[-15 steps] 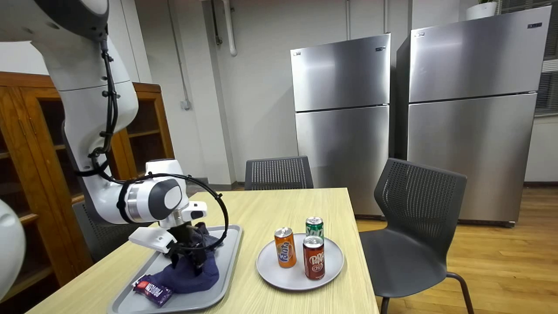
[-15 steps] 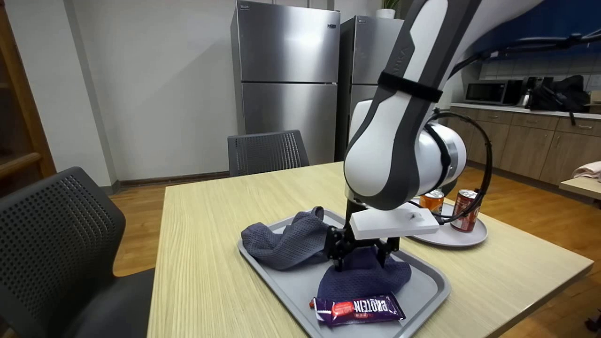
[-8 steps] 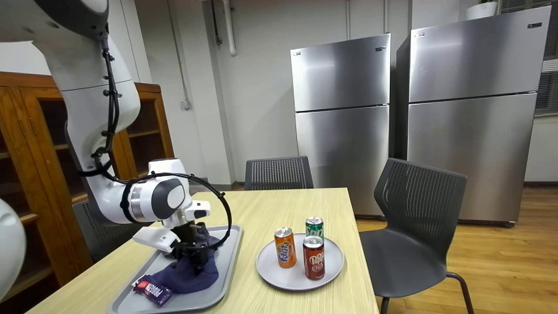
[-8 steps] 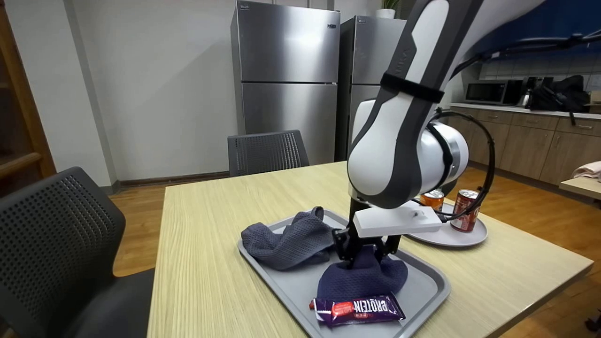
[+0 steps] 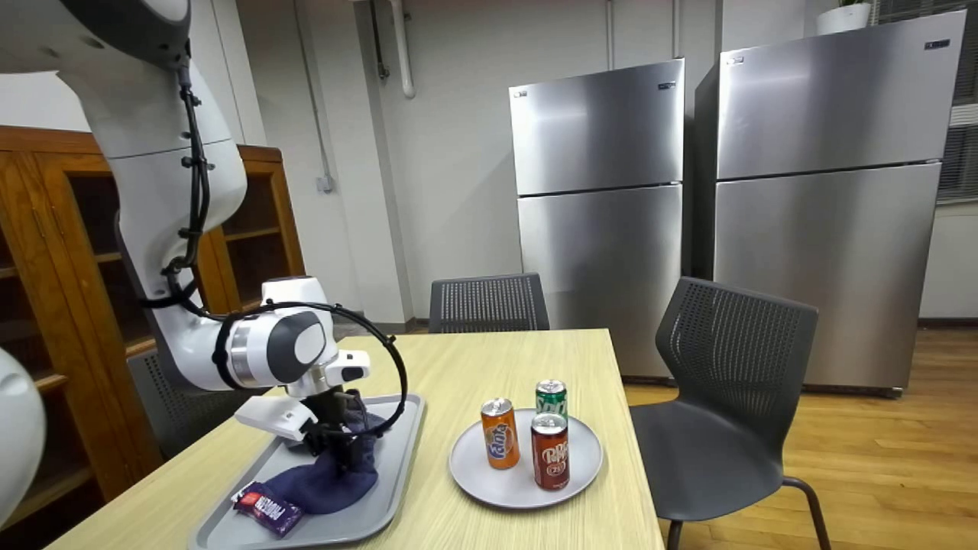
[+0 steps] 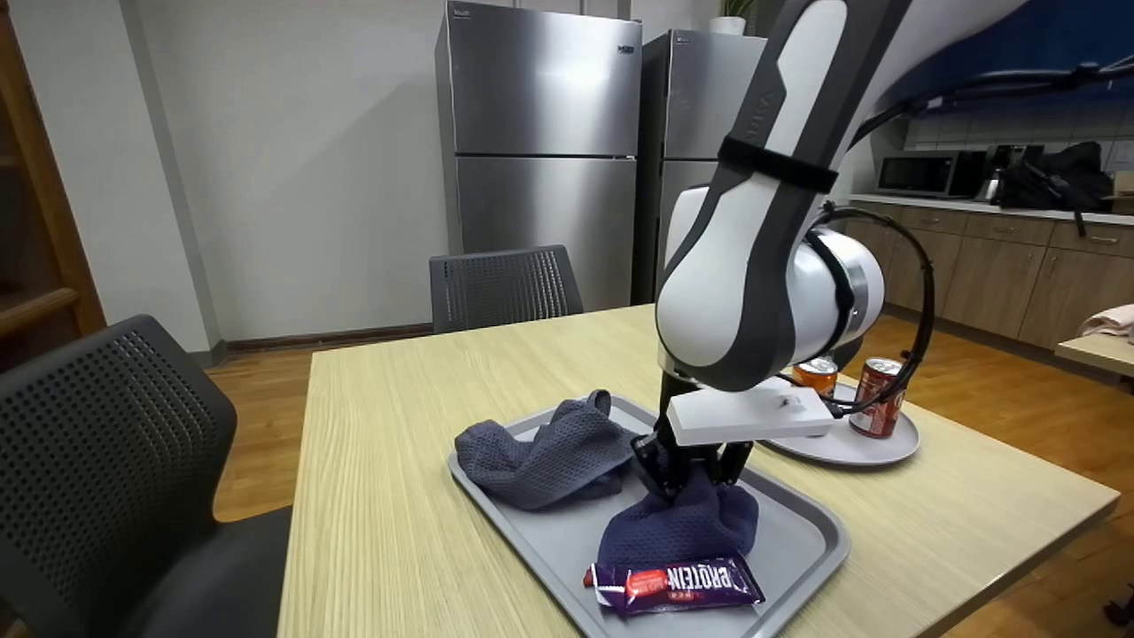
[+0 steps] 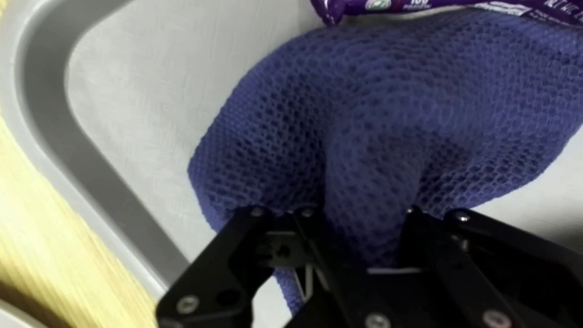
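My gripper [image 6: 697, 483] is shut on the navy waffle-weave cloth [image 6: 673, 536], which still rests on the grey tray [image 6: 802, 567]. In the wrist view a thick fold of that cloth [image 7: 387, 105] stands pinched between the black fingers; the fingertips are buried in it. A purple protein bar [image 6: 678, 585] lies against the cloth's near edge in an exterior view. Beside the gripper, on the same tray, sits a crumpled grey-blue cloth [image 6: 540, 461]. The arm partly covers that second cloth in an exterior view where the gripper [image 5: 344, 458] points down into the tray.
On the wooden table, a round grey plate [image 5: 519, 496] carries an orange can [image 5: 500, 439], a green can [image 5: 552, 396] and a dark red can [image 5: 550, 454]. Chairs [image 5: 726, 344] surround the table. A black cable [image 5: 393, 359] loops out from the wrist.
The fingers have closed and gathered the navy cloth into a fold, drawing its edges inward. The arm has shifted slightly right in both exterior views. Bar, plate and cans stayed put.
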Tool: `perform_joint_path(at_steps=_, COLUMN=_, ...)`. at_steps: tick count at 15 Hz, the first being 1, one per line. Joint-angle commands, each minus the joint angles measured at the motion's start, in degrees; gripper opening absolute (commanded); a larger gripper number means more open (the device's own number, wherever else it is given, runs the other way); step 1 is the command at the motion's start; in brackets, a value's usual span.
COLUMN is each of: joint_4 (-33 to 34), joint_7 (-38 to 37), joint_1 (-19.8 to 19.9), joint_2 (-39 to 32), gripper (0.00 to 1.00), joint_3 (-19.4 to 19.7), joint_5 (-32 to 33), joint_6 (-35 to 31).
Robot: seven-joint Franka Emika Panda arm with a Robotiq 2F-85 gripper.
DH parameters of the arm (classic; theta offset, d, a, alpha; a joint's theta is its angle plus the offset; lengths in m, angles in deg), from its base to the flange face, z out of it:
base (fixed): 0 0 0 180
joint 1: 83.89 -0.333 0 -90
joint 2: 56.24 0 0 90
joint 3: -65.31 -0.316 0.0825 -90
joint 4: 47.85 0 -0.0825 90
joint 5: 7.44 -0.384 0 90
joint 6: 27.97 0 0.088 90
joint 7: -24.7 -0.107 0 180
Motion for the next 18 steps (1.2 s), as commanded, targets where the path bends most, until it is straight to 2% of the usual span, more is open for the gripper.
perform_joint_path(at_steps=1, joint_4=0.6, joint_7=-0.8, joint_1=0.1, joint_2=0.6, gripper=0.04, joint_3=-0.5, joint_5=0.5, joint_6=1.8)
perform_joint_path(at_steps=10, joint_4=-0.5, joint_7=-1.5, joint_1=1.6, joint_2=7.4, gripper=0.03, joint_3=-0.2, joint_5=0.6, joint_6=6.8)
perform_joint_path(at_steps=18, joint_4=1.0, joint_7=-3.2, joint_1=6.2, joint_2=13.3, gripper=0.03, joint_3=0.6, joint_5=1.4, joint_6=11.7)
